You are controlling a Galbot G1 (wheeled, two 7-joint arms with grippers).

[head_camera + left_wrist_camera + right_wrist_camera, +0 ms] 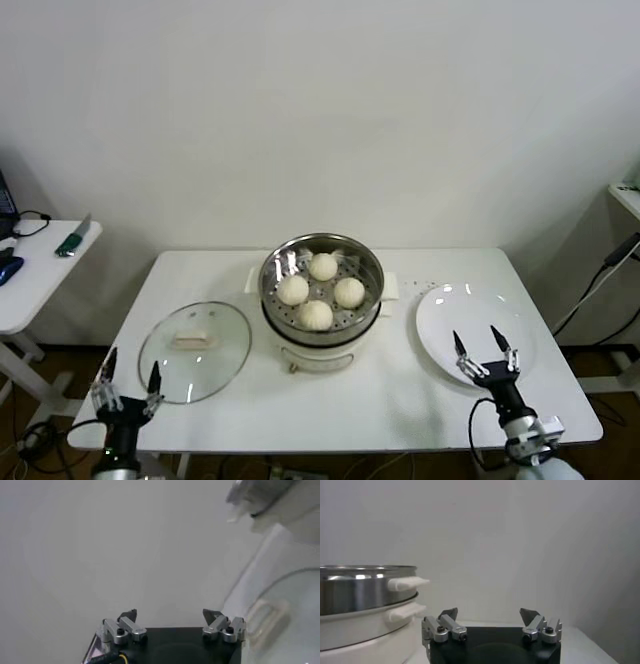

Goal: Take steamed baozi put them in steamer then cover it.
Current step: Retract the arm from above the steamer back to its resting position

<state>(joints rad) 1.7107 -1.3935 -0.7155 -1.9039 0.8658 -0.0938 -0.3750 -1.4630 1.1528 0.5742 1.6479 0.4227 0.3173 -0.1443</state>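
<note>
Several white baozi (316, 315) sit inside the shiny steamer (368, 262) on its cream pot base at the table's middle. The glass cover (225, 352) with its cream handle lies flat on the table to the steamer's left, off the pot. My left gripper (132, 368) stands open near the table's front left corner, just beside the cover's edge, with nothing between its fingers. My right gripper (477, 340) stands open over the white plate, also holding nothing. The left wrist view shows the left gripper (170, 614) with the cover (280, 595) beside it. The right wrist view shows the right gripper (489, 612) with the steamer (360, 587) to one side.
A bare white plate (440, 325) lies right of the steamer. A small side table (40, 275) with a few items stands at the far left. A white wall runs behind the table, and cables hang at the right.
</note>
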